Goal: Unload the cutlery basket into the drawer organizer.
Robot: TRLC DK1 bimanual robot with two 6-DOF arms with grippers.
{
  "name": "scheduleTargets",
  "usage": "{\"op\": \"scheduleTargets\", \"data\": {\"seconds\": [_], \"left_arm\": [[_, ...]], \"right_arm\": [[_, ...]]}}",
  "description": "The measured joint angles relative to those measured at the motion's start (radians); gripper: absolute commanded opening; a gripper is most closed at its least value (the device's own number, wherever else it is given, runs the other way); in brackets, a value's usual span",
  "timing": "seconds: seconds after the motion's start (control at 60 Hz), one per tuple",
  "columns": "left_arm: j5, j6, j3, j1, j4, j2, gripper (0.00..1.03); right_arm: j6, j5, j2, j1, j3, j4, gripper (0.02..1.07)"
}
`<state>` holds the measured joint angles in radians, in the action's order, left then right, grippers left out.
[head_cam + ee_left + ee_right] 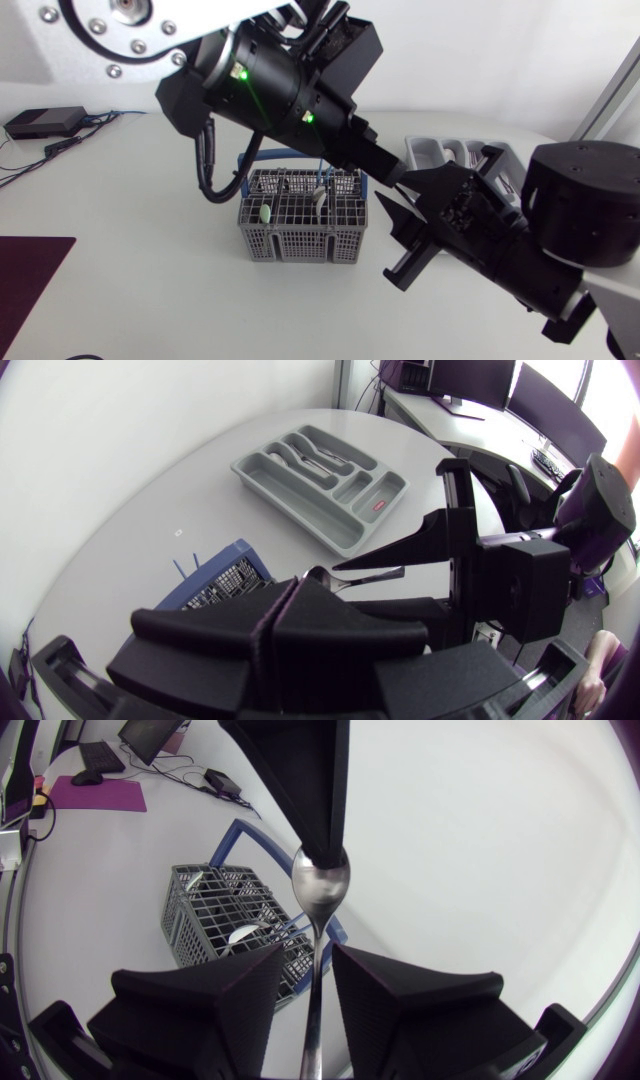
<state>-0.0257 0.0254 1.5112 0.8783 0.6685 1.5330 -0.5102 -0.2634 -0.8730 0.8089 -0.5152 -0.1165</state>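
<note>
My left gripper hangs above the table, right of the grey wire cutlery basket, and is shut on the bowl of a metal spoon. The spoon's handle runs from it into my right gripper. The right fingers stand on either side of the handle, with a thin gap showing on each side. Several pieces of cutlery remain upright in the basket. The grey drawer organizer lies behind my right arm, with a few pieces in its compartments.
The basket has a blue handle folded back. A black box with cables sits at the back left. A dark purple mat lies at the front left edge.
</note>
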Motion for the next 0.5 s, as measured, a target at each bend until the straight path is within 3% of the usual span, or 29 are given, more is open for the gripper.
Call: {"op": "scheduleTargets", "data": {"seconds": [0.083,0.5], "left_arm": [[0.000,0.000,0.000,0.000,0.000,0.000,0.19],[0.002,0.000,0.000,0.000,-0.001,0.000,0.19]], "right_arm": [[0.000,0.000,0.000,0.000,0.000,0.000,0.29],[0.000,0.000,-0.013,-0.014,-0.007,0.001,0.19]]}}
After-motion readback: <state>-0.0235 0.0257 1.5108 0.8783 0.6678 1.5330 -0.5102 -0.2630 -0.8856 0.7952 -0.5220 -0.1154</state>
